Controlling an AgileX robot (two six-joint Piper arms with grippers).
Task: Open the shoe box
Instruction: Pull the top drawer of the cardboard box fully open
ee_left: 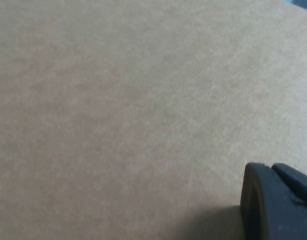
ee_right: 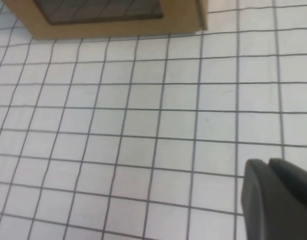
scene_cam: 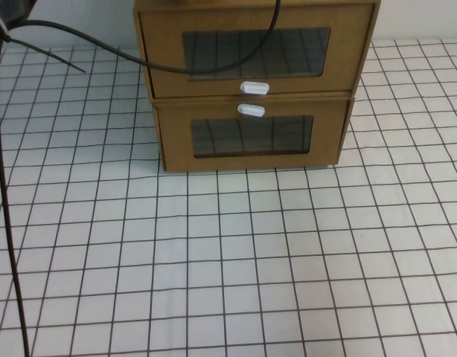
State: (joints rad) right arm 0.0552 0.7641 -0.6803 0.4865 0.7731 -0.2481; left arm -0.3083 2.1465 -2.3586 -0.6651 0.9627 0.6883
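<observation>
Though unseen from above, left gripper [ee_left: 276, 186] sits closed by the shoe box [scene_cam: 327, 137]; right gripper [ee_right: 273, 192] closed over table [ee_right: 118, 150].

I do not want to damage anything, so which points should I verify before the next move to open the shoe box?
1. Fronts closed: ok; upper box and lower box both look shut.
2. Handles reachable: ok; upper handle and lower handle show uncovered.
3. Path clear: not ok; a cable hangs across the upper box front.
4. Right gripper ready: not ok; shut, above the table before the lower box.
5. Left gripper placement: cannot tell; close to plain brown cardboard.
</observation>
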